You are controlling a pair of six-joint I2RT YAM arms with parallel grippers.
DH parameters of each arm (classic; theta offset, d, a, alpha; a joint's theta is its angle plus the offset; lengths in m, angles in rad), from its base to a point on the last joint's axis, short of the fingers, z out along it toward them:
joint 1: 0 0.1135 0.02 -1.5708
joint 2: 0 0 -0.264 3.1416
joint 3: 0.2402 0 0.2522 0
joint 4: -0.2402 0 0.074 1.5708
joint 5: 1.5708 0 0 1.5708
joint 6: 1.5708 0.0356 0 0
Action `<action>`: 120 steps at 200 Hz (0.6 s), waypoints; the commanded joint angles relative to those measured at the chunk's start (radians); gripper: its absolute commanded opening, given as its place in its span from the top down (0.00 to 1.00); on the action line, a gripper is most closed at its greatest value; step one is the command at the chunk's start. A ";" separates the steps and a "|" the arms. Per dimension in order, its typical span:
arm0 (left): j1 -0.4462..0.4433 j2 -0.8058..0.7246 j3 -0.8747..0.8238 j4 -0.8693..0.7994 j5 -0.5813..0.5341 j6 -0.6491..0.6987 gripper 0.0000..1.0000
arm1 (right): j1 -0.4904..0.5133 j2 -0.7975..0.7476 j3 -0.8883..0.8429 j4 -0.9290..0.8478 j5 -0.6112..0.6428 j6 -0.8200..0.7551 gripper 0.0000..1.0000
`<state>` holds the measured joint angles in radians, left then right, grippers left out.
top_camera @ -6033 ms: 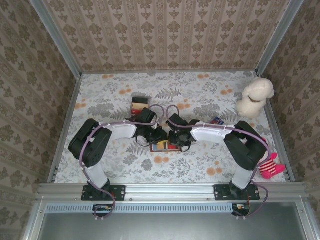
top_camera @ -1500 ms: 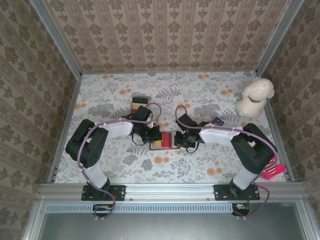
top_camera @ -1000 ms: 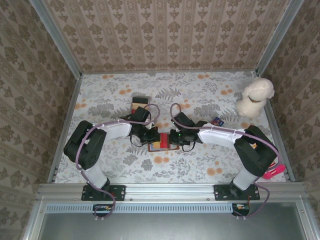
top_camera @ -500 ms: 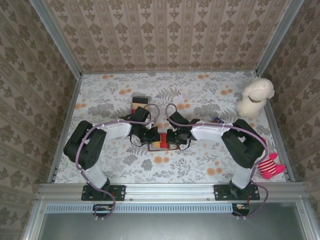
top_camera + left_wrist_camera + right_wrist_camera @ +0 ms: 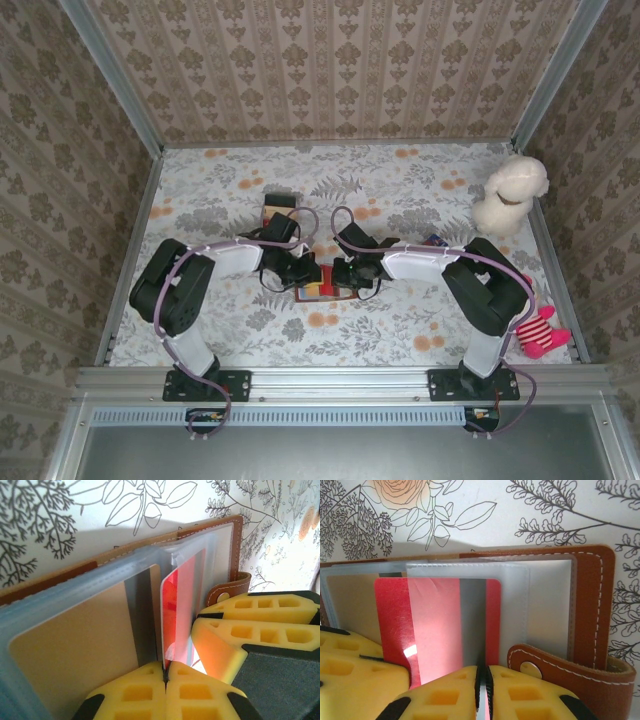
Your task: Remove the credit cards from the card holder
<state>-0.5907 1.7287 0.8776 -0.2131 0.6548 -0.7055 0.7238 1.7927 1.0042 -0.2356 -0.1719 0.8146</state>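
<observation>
Open brown leather book-like card holder (image 5: pixel 592 595) lies mid floral tablecloth (image 5: pixel 400 180), btw both arms; left gripper (image 5: pixel 164 672) fingers clenched on lower edge of red plastic card w/ grey stripe (image 5: pixel 390 625); right gripper (image 5: pixel 482 676) fingers slightly open by frosted sleeve over same card.

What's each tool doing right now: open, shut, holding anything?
Left tool: shut, pinching the red card by its edge.
Right tool: slightly open by the sleeve over that card, holding nothing.
</observation>
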 commanded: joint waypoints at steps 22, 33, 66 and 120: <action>0.024 -0.065 -0.004 -0.112 -0.060 0.069 1.00 | -0.005 0.017 -0.026 -0.066 0.037 0.020 0.84; 0.031 -0.092 0.003 -0.161 -0.079 0.097 1.00 | -0.008 0.014 -0.035 -0.066 0.045 0.018 0.84; 0.032 -0.153 0.025 -0.276 -0.112 0.164 1.00 | -0.012 0.007 -0.032 -0.072 0.063 -0.003 0.83; 0.047 -0.291 0.027 -0.362 -0.185 0.158 1.00 | -0.016 -0.088 0.004 -0.028 -0.004 -0.067 0.79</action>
<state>-0.5602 1.5143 0.8825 -0.4915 0.5243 -0.5674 0.7170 1.7741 0.9977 -0.2516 -0.1532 0.7937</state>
